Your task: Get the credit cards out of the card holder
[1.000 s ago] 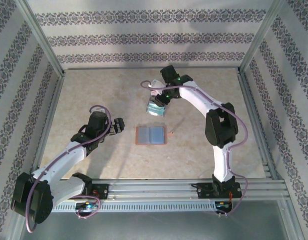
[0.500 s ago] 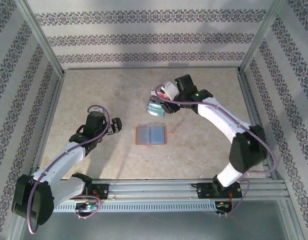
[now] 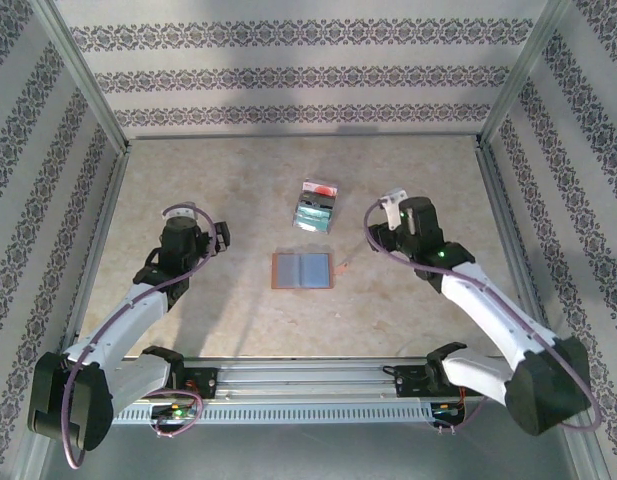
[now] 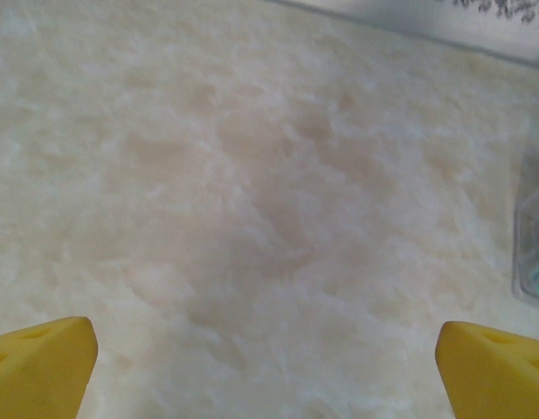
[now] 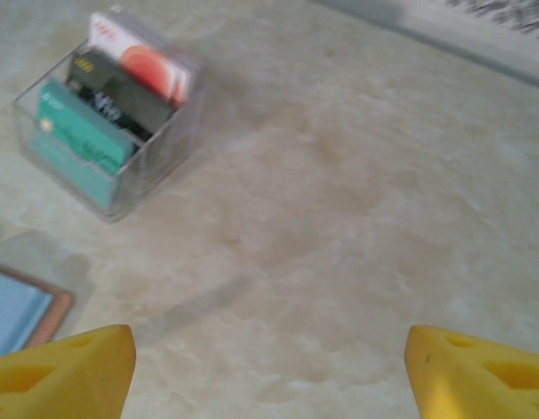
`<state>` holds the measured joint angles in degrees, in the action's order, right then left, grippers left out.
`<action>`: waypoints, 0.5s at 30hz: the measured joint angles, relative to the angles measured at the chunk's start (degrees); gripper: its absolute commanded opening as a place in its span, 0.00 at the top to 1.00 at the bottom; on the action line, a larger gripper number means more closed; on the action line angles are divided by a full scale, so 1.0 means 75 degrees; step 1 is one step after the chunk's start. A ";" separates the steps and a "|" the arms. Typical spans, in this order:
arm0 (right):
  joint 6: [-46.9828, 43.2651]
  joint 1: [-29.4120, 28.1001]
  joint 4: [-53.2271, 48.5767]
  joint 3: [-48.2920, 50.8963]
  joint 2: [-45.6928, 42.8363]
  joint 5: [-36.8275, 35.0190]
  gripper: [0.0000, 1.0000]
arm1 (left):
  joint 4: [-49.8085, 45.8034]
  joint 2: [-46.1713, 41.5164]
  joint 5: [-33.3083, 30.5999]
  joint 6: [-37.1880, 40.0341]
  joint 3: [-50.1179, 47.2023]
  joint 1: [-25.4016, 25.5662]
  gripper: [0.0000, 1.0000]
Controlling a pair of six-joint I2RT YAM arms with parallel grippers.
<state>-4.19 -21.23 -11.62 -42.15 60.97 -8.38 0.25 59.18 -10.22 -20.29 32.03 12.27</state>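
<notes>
1. Yellow-tipped left gripper: fingers spread, empty, toward the worktop's left edge.
2. Brown-edged card holder, open flat mid-worktop — likely light, limp and slippery; pin its brown border.
3. Just behind it, apart, a clear card box holding cards.
4. Nearer the right edge, the right gripper: fingers spread, empty — nothing blocks.
</notes>
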 measured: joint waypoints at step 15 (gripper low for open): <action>-0.0082 0.0638 0.2935 0.3086 -0.2229 -0.1373 0.02 | 0.2707 0.0868 -0.0367 0.1638 -0.0796 -0.0787 0.01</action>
<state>-4.80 -16.45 10.39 -19.00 44.25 -18.68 20.56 65.69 -12.97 -8.01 26.06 6.37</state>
